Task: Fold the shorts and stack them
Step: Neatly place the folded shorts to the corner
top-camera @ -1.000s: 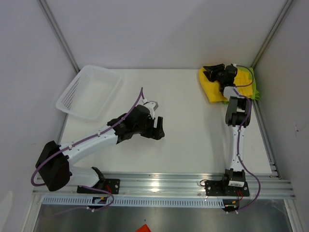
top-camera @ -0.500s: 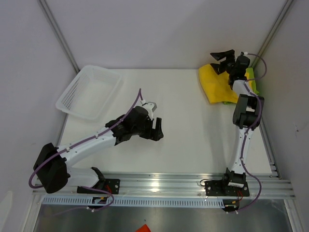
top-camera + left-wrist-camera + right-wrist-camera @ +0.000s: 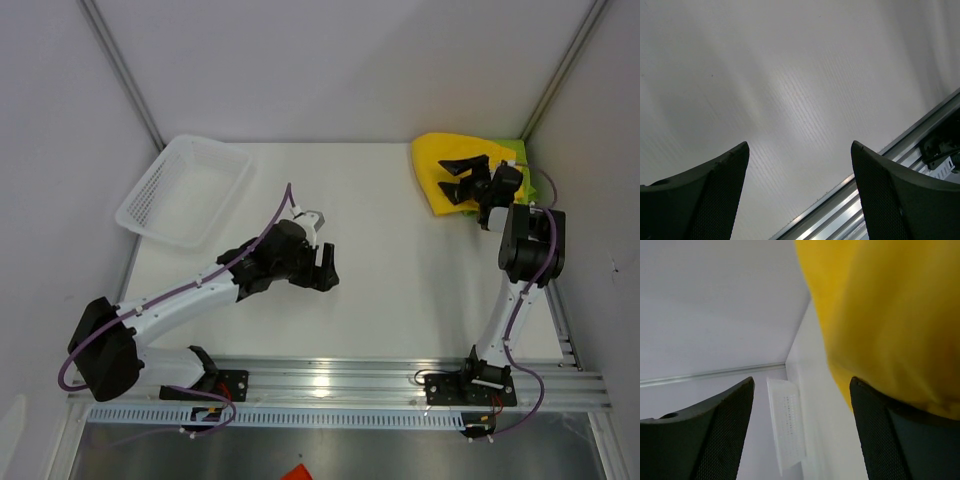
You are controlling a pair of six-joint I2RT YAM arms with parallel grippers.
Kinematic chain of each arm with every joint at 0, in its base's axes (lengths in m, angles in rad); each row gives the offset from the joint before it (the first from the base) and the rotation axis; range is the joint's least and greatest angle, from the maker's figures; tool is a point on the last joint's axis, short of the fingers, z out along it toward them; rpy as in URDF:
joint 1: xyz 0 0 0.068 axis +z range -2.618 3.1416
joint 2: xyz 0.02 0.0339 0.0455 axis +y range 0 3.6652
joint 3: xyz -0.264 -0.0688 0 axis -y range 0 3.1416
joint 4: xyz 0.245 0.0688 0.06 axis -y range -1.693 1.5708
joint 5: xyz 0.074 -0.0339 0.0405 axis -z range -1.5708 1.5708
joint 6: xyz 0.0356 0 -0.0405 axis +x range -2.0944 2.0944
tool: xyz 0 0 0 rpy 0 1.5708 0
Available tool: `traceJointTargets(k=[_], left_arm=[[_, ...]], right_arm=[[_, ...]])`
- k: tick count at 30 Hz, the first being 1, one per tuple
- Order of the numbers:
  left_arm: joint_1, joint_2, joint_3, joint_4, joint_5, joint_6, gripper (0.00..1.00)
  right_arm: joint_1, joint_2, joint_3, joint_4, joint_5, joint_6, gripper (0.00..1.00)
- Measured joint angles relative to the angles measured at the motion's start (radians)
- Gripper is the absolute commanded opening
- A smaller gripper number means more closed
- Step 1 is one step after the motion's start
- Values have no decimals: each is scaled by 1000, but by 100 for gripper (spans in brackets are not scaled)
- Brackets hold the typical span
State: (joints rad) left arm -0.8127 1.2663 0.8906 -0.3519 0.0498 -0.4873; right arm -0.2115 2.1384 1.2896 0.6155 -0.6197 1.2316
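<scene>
The yellow shorts (image 3: 440,155) were seen lying compact at the far right corner of the bench (image 3: 390,220), with the lime green shorts (image 3: 522,150) showing only as a sliver at their right edge, apparently underneath. The right pincer (image 3: 453,178) was held wide open over the yellow fabric, nothing gripped. The left pincer (image 3: 326,266) was open too, well apart over bare bench. One risk was judged: a finger could be snagged in a loose fold, and the stack dragged askew.
</scene>
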Motion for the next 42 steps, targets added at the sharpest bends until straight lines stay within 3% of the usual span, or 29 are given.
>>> traceJointTargets(k=[5,8,15,18,19,30,34,42], left_arm=[[0,-3,-9,0,5,0,84],[0,-8,-10,0,4,0,84],[-1,-22,-11,-1,4,0,84],[-1,-25,-11,-2,4,-1,85],[-1,-27,-11,-2,4,-1,85],[4,-135,-13,-23,-60,0,90],[8,-227,-45,-14,-101,-8,99],[13,-509,-208,16,-222,-22,99]], right_arm=[[2,139,-45,167,-35,41,77],[5,143,-35,198,-43,56,79],[14,118,23,89,-44,29,81],[15,63,36,20,-45,-1,89],[15,34,43,-9,-45,-19,99],[15,-499,-6,-322,0,-385,99],[37,-735,-147,-396,43,-498,100],[124,-1229,-558,-562,116,-641,99]])
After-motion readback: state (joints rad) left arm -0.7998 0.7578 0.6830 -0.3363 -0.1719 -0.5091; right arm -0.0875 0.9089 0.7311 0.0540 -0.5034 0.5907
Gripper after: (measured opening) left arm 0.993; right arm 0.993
